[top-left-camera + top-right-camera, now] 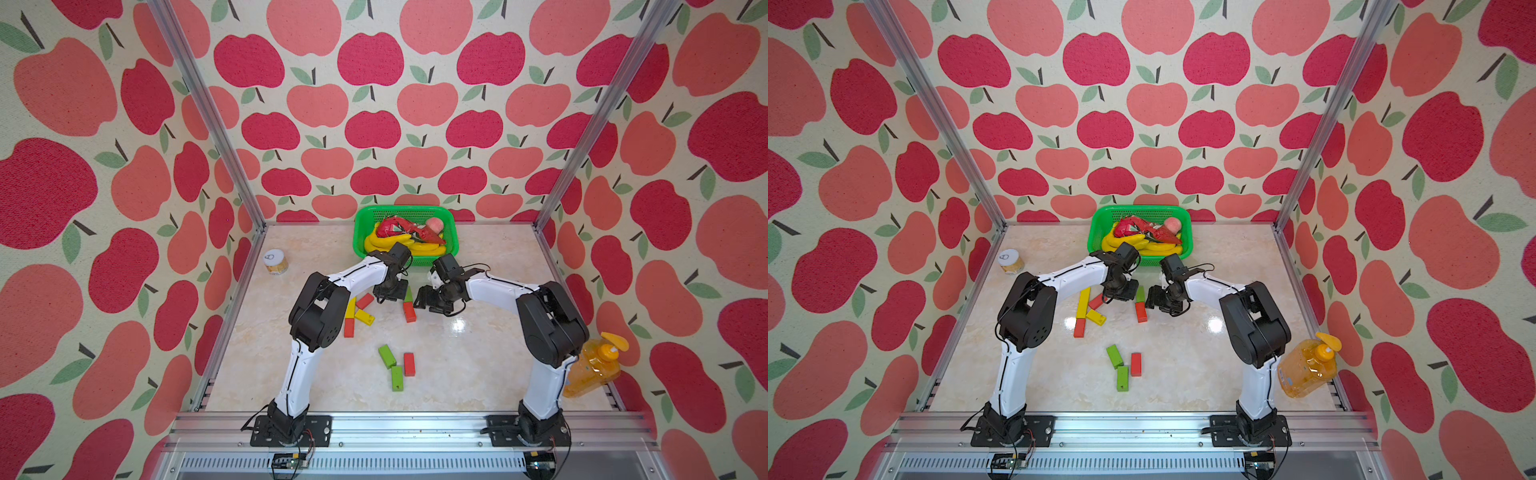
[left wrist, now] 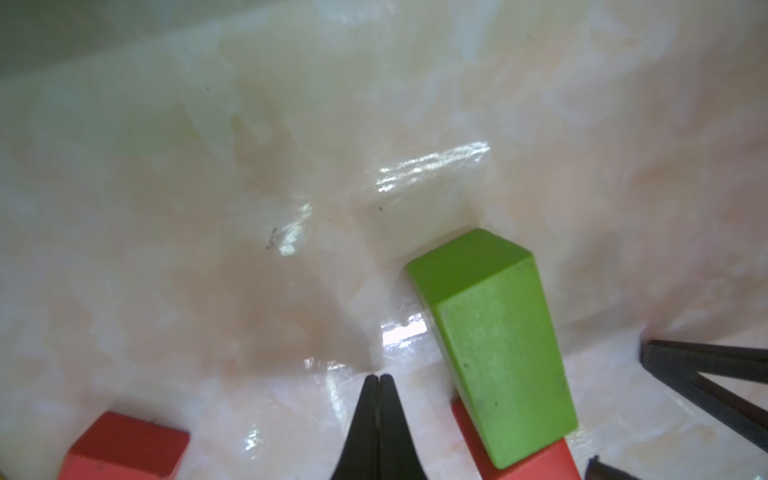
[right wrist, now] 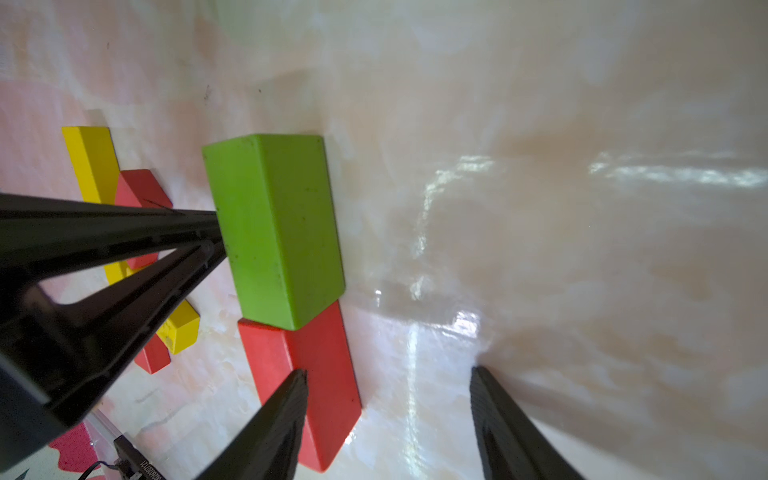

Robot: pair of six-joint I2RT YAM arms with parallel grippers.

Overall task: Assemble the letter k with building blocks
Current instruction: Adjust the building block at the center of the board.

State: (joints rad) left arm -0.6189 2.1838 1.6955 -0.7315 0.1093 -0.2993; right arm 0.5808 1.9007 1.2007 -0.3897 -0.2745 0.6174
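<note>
Nudging the green oblong block (image 3: 274, 228)
Push slowly: our left end effector (image 2: 378, 376) is pressed together against it, right end effector (image 3: 390, 370) spread, empty, beside the red oblong block (image 3: 332, 374).

a small round jar with a white lid (image 1: 275, 262), well apart from the left fingers (image 2: 365, 419), carries a dark mark on its lid resembling a 6. white digits on a small black cabled part (image 3: 133, 463), seen past the right fingers (image 3: 282, 424), are too blurred to read.
</note>
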